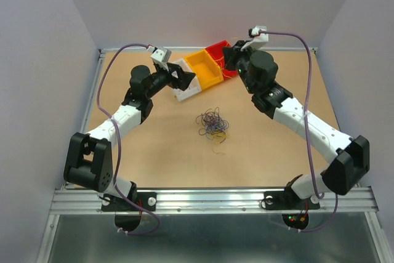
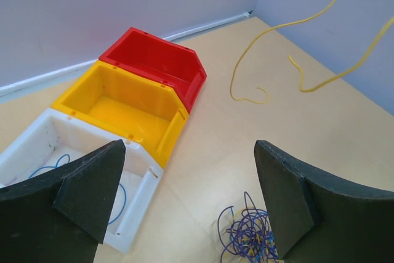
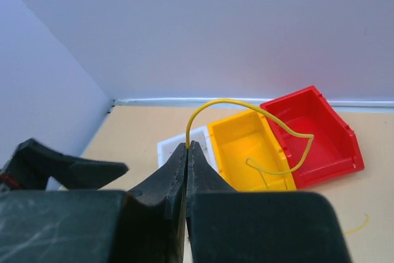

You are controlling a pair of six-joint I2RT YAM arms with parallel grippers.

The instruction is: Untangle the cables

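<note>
Now, L gripper [image 2: 191, 170]: jaws wide apart, holding nothing, over white bin [image 2: 28, 146].
R gripper [image 3: 188, 147]: pinched tight on yellow cable [image 3: 246, 106], which arcs in air.
Cable tangle [image 1: 212, 122]: table [image 1: 154, 152] ctr, 6 o'clock of yellow bin [image 1: 205, 69].

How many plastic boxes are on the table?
3, side by side near the back wall: the white box on the left, the yellow box in the middle, the red box on the right. The arms cover some table, but no other box shows.
</note>
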